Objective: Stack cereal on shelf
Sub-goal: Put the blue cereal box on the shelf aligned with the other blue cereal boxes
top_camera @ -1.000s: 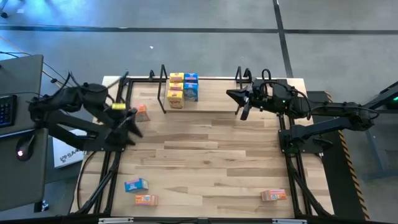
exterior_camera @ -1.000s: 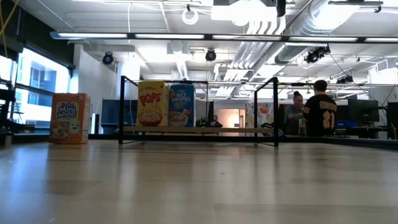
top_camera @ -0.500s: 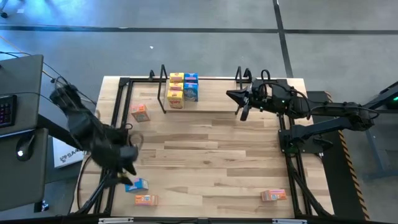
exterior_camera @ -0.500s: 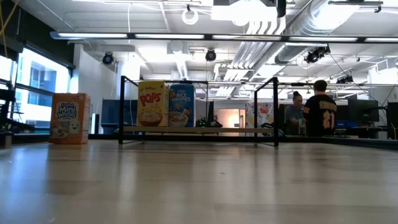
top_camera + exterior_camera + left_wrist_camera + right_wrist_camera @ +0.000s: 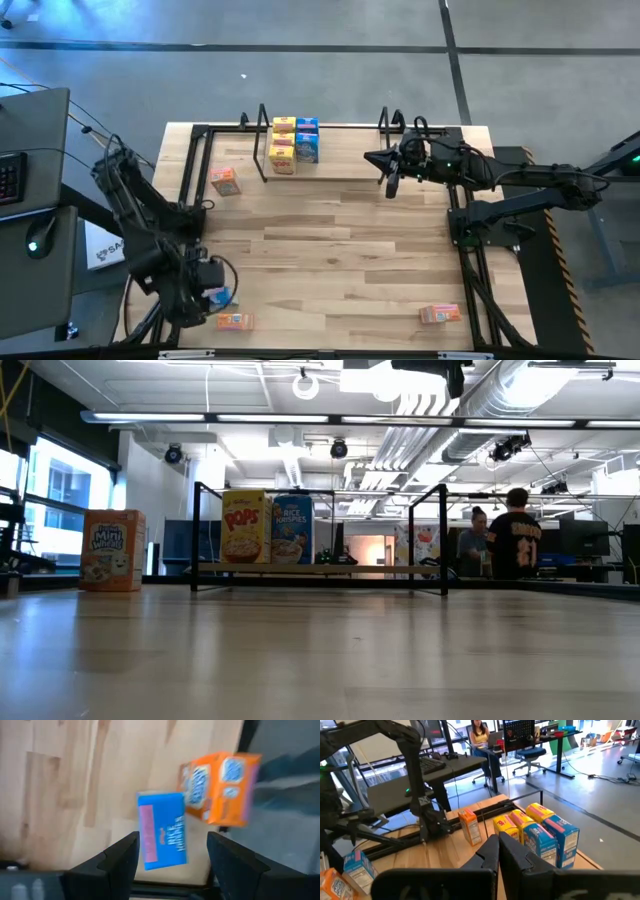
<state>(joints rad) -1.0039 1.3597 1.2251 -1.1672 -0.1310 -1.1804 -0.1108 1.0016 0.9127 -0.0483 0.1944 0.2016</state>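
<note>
The left gripper [image 5: 205,300] has swung down to hover open-jawed over a blue cardboard box [image 5: 161,829]; the right gripper [image 5: 378,160] waits closed.

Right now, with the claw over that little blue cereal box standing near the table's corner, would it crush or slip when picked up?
The blue box looks like thin cardboard, so probably light and rather stiff, though a hard squeeze might dent it. It stands upright, so it could tip. The open left gripper straddles its narrow width; the printed faces might be slippery.

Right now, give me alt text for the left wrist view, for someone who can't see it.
The left tool, fingers open, hovers over a blue cereal box standing on the wooden table. An orange cereal box lies just beyond it, near the table's edge.
</note>
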